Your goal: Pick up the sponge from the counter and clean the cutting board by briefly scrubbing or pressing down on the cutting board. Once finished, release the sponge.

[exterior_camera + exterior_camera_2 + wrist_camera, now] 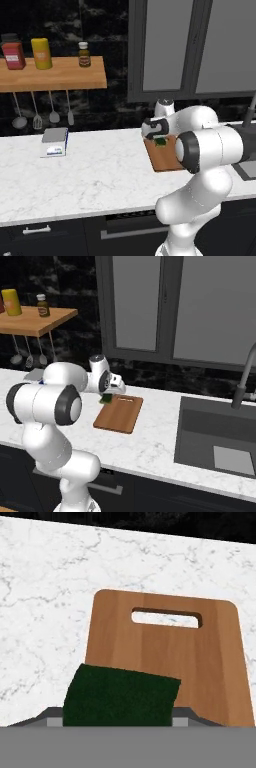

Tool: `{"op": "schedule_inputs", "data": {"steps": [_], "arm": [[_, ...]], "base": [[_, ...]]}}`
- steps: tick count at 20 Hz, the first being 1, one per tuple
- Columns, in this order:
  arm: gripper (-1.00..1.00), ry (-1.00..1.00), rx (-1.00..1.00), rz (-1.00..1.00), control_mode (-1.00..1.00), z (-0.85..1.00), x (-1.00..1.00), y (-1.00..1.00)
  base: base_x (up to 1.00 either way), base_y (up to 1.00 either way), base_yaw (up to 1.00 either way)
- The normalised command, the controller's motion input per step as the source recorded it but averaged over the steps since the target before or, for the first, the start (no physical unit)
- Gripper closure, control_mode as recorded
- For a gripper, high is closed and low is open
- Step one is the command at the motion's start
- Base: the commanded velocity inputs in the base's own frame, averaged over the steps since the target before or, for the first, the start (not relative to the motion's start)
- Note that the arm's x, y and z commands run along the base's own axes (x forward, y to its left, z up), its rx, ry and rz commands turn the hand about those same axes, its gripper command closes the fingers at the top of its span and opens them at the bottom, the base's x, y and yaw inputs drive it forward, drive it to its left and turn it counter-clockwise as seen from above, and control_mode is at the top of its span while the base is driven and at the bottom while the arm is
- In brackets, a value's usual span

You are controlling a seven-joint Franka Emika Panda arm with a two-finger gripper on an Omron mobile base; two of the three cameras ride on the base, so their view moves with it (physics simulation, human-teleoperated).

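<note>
Holding the sponge (121,696) clenched in the claw (119,719), poised over the far-left corner of the cutting board (170,657). Scrub step pending, I judge; next I press straight down.

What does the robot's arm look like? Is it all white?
Mostly white: the arm is made of smooth, rounded, glossy sections, with dark grey rings at the joints. No cables or markings show. The gripper at its end is a white block with dark parts.
</note>
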Motion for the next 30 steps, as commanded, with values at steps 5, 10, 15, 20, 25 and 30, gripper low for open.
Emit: {"op": "schedule_inputs", "data": {"steps": [5,10,15,20,25,30], "arm": [[1.0,-0.12,0.02,0.01,-1.0,-0.29,0.53,-0.06],[1.0,-0.02,0.02,0.0,-1.0,-0.24,0.57,-0.04],[1.0,0.01,0.01,0.0,-1.0,-0.08,0.31,0.0],[1.0,0.0,0.01,0.0,-1.0,-0.14,0.39,-0.01],[1.0,-0.06,0.0,0.0,-1.0,-0.27,0.31,-0.01],[1.0,-0.17,0.0,0.0,-1.0,-0.49,0.0,0.0]], "base": [[0.0,0.0,0.0],[0.0,0.0,0.0],[0.0,0.0,0.0],[0.0,0.0,0.0],[0.0,0.0,0.0],[0.0,0.0,0.0]]}}
